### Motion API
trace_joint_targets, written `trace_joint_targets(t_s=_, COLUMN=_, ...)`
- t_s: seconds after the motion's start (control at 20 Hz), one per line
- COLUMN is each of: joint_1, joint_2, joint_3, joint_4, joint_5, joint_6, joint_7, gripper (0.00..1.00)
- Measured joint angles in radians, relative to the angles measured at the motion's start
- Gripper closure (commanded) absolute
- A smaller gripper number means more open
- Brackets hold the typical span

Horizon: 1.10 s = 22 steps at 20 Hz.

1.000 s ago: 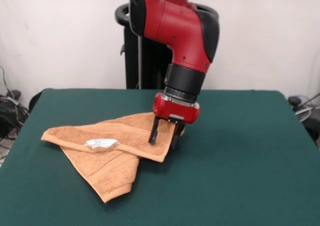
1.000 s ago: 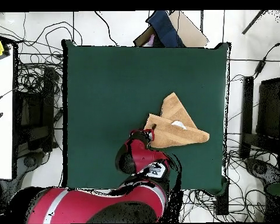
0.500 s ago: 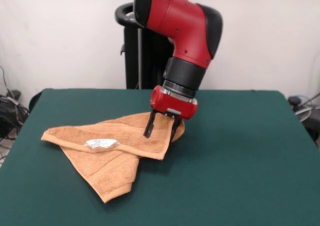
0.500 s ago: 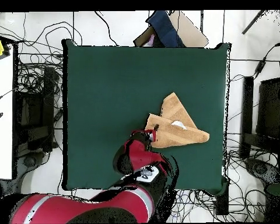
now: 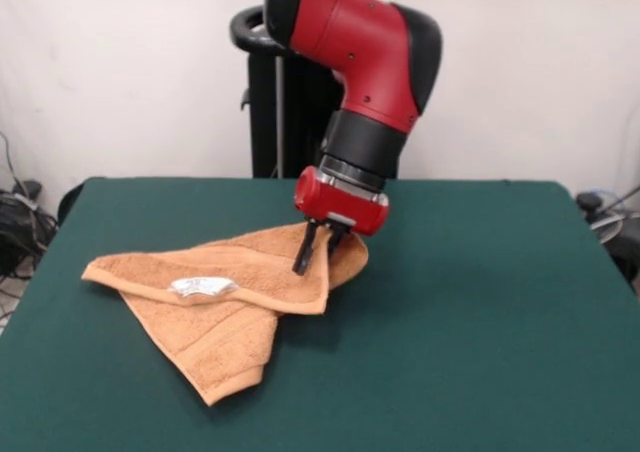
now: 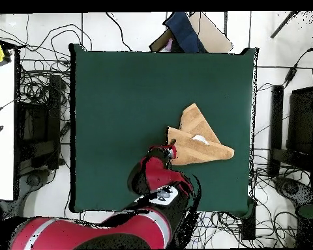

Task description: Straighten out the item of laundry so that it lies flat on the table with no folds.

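The towel lay crumpled on the left half of the green bench in the front view, well short of flat. Its leftmost corner pointed toward the bench's left edge, and from there a folded hem ran to the right with a small white label lying on top of it. Below the label a doubled flap hung toward the near edge of the bench and ended in a blunt corner. Further right, the upper layer of cloth rose toward the pincer, so that the right-hand corner of the towel hung free below the black fingers. The fingers stood close together with the cloth gathered between them, gripping the towel's right edge behind that corner. Above them sat the red wrist block and the black and red arm, leaning in from the top of the picture. To the right of the pincer the bench carried only its green cover. In the overhead view the towel showed as a folded, roughly triangular shape right of the bench's middle, nearer the robot's side, with the pincer at its left edge and the arm reaching up from the bottom edge.
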Motion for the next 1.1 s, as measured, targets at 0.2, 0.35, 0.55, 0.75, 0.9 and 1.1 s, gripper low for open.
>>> trace_joint_targets(t_s=0.2, joint_1=-0.013, joint_2=-0.021, joint_3=0.000, joint_4=0.002, joint_5=0.000, joint_6=0.000, joint_7=0.000, gripper=1.00)
trace_joint_targets(t_s=0.35, joint_1=-0.010, joint_2=-0.064, joint_3=0.000, joint_4=0.017, joint_5=0.005, joint_6=0.000, joint_7=0.000, gripper=1.00)
trace_joint_targets(t_s=0.55, joint_1=0.075, joint_2=-0.142, joint_3=-0.048, joint_4=0.069, joint_5=0.121, joint_6=0.000, joint_7=0.005, gripper=1.00)
trace_joint_targets(t_s=0.75, joint_1=0.308, joint_2=-0.159, joint_3=-0.165, joint_4=0.147, joint_5=0.427, joint_6=-0.014, joint_7=0.017, gripper=1.00)
trace_joint_targets(t_s=0.9, joint_1=0.480, joint_2=-0.144, joint_3=-0.214, joint_4=0.206, joint_5=0.672, joint_6=-0.047, joint_7=0.028, gripper=1.00)
trace_joint_targets(t_s=1.1, joint_1=0.618, joint_2=-0.109, joint_3=-0.223, joint_4=0.262, joint_5=0.880, joint_6=-0.097, joint_7=0.046, gripper=1.00)
